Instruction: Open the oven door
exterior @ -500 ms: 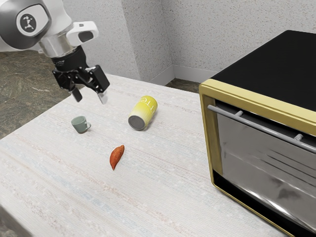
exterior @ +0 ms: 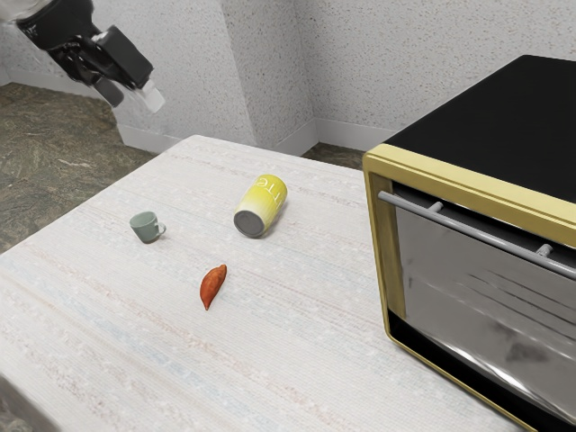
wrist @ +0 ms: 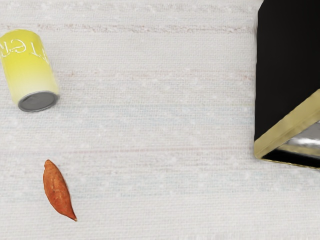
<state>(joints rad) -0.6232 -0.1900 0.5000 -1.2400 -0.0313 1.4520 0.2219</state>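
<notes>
One oven (exterior: 504, 117) is standing on one table (exterior: 297, 360), at the exterior view's right. Its one door (exterior: 450, 279) is occupying the front, below the yellow upper frame, and is standing upright in the closed position. The door is presenting a grey, glossy panel with dark streaks and pale reflections. One grey handle bar (exterior: 486, 236) is running across its upper part; two mounts are showing. The housing is displaying a black top and yellow edges.

One gripper (exterior: 130, 95) is hanging at the exterior view's upper left, well apart from the door. Its two fingers are standing wide, with a gap between them.

One yellow can (exterior: 262, 202) is lying on its side. One grey-green cup (exterior: 144, 227) is standing upright. One orange-brown sweet potato (exterior: 212, 286) is resting near both.
</notes>
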